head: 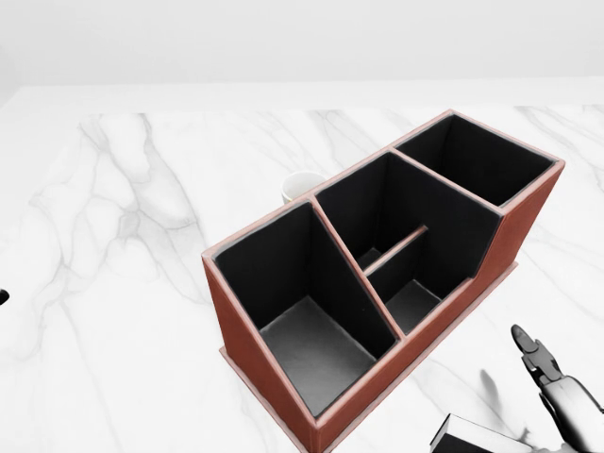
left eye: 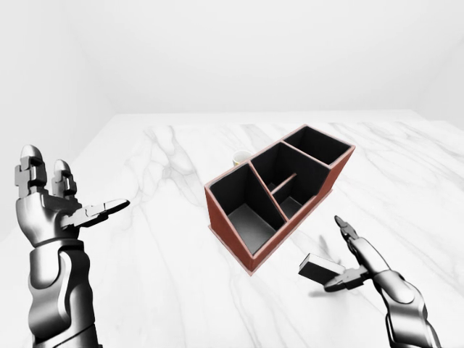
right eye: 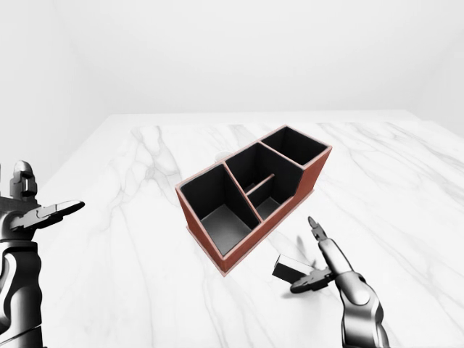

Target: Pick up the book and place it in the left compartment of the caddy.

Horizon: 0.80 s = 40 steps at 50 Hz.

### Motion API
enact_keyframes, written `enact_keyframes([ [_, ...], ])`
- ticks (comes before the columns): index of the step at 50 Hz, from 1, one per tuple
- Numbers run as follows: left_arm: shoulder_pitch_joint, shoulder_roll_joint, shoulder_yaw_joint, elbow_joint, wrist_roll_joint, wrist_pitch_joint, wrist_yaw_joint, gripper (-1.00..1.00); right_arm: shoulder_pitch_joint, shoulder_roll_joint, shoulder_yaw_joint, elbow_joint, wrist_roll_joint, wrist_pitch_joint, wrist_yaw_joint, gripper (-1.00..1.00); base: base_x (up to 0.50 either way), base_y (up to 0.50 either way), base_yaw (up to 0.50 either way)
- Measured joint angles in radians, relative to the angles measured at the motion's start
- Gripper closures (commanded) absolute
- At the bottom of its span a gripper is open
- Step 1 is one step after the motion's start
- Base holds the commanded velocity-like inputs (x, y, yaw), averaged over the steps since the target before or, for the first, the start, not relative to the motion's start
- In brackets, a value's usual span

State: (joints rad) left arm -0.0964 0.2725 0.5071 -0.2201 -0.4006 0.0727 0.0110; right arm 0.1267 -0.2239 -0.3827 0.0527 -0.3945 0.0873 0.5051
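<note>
Dark-covered book lies at nine o'clock from my right hand, fingers spread beside it; the caddy sits at eleven, left hand far off.

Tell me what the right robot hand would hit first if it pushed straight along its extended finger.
Probably the caddy: the right robot hand points its long finger up-left at its near wall. The book lies beside the thumb, off that line. Depth is uncertain.

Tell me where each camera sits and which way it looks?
Left-eye view: on the head, looking down over the table at the caddy; both robot hands show, left, right at the book.
Head view: on the head, closer on the caddy; the right fingers and a left fingertip show.
Right-eye view: nearly matches the left-eye view.
All share the caddy.
</note>
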Motion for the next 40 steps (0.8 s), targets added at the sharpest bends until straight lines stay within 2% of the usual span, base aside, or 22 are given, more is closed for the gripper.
enact_keyframes([
  [6, 0.001, 0.001, 0.000, 0.005, -0.003, -0.005, -0.001, -1.00, -0.001, -0.002, 0.011, 0.032, 0.010, 0.000, -0.014, -1.00, 0.00, 0.00, 0.00],
  [7, 0.001, 0.001, 0.001, 0.004, -0.003, -0.005, -0.001, -1.00, -0.001, -0.003, 0.013, 0.037, 0.011, 0.000, -0.017, -0.80, 0.00, 0.00, 0.00],
  [8, 0.002, 0.001, 0.001, 0.004, -0.004, -0.005, 0.000, -1.00, -0.002, -0.003, 0.014, 0.042, 0.012, 0.000, -0.019, -0.47, 0.00, 0.00, 0.00],
  [9, 0.002, 0.001, 0.002, 0.003, -0.005, -0.004, 0.000, -1.00, -0.002, -0.004, 0.016, 0.046, 0.014, 0.000, -0.021, 0.97, 0.00, 0.00, 0.00],
  [16, 0.005, 0.001, 0.004, -0.004, -0.008, 0.000, 0.000, -1.00, -0.006, -0.005, 0.027, 0.067, 0.030, 0.000, -0.034, 1.00, 0.00, 0.00, 0.00],
  [23, 0.008, 0.000, 0.007, -0.024, -0.011, 0.015, 0.005, -1.00, -0.010, -0.007, 0.038, 0.078, 0.027, 0.000, -0.032, 1.00, 0.00, 0.00, 0.00],
  [40, 0.012, -0.008, 0.012, -0.066, -0.012, 0.015, 0.013, -1.00, -0.021, -0.013, 0.042, 0.076, -0.020, 0.000, -0.043, 1.00, 0.00, 0.00, 0.00],
])
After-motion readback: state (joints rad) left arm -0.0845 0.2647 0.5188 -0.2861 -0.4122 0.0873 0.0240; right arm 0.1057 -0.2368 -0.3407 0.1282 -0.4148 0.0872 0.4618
